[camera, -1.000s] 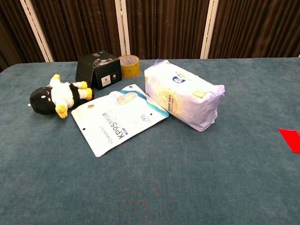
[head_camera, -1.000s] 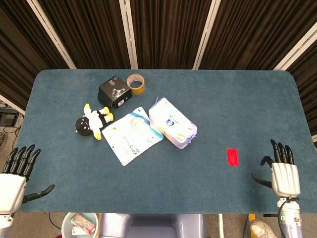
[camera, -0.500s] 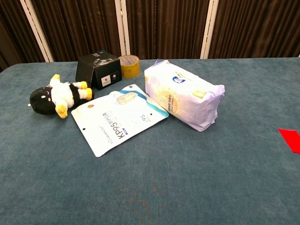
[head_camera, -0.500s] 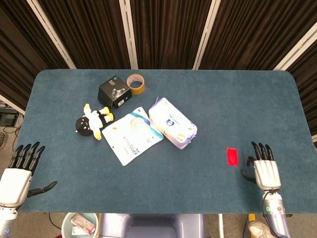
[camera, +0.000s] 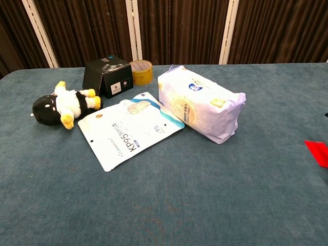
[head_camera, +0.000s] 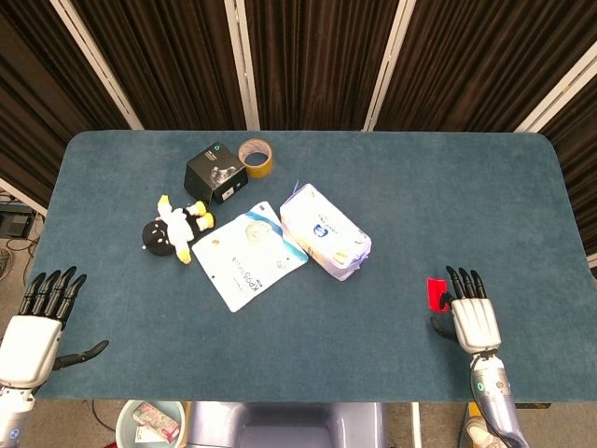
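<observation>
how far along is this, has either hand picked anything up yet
Nothing is picked up yet. The right hand, open, sits right beside the red patch, fingertips level with it; whether it touches is unclear. The left hand is open at the table near corner, far from everything. The plush penguin, black box, tape roll, mask pouch and tissue pack all lie untouched.

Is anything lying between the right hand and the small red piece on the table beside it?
Nothing visible. In the head view the right hand is open, fingers spread, right next to the red piece, with one finger overlapping its edge. The tissue pack lies well off to the left.
</observation>
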Controlling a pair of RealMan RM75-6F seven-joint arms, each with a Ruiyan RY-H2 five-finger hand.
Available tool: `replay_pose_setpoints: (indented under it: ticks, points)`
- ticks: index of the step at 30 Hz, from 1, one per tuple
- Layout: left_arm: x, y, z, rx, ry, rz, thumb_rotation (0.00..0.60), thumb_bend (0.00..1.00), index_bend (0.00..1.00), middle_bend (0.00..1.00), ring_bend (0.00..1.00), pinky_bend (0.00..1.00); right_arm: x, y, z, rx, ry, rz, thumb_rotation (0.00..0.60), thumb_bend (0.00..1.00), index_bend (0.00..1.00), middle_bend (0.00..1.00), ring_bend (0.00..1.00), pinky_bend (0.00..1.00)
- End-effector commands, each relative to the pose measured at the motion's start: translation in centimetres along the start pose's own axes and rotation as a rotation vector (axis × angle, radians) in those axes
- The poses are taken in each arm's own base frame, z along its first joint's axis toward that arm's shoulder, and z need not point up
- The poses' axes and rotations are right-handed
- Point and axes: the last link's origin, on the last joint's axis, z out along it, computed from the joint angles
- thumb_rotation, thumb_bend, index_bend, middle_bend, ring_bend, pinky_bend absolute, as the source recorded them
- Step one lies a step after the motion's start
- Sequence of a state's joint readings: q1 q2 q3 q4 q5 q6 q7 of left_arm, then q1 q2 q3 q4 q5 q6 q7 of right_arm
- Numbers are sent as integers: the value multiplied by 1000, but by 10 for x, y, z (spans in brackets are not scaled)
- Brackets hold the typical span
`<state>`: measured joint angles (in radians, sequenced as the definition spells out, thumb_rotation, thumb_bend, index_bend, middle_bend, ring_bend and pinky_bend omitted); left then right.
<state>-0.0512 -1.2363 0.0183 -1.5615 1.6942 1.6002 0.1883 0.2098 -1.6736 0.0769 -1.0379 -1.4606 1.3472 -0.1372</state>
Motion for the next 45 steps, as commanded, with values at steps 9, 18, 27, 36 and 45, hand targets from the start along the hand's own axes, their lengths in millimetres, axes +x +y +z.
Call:
replay_pose_setpoints:
  ticks: [9,18,27,36,45]
  points:
    - [-3,1,3,1,-17,8,400,0,0,0,0,0,-13,4,9,-7,-58,-32,600,254,509,27,0,0]
    - [-4,0,3,8,-23,12,404,0,0,0,0,0,-22,6,10,-14,-74,-46,600,254,509,27,0,0]
    - [-2,-3,4,29,0,32,400,0,0,0,0,0,-23,5,14,-7,-80,-54,600,254,503,24,0,0]
    - [-4,-3,6,41,-6,39,400,0,0,0,0,0,-20,6,20,-1,-79,-64,600,254,497,19,0,0]
    - [-6,-3,7,46,-15,44,398,0,0,0,0,0,-17,9,24,-8,-73,-66,600,256,531,35,0,0]
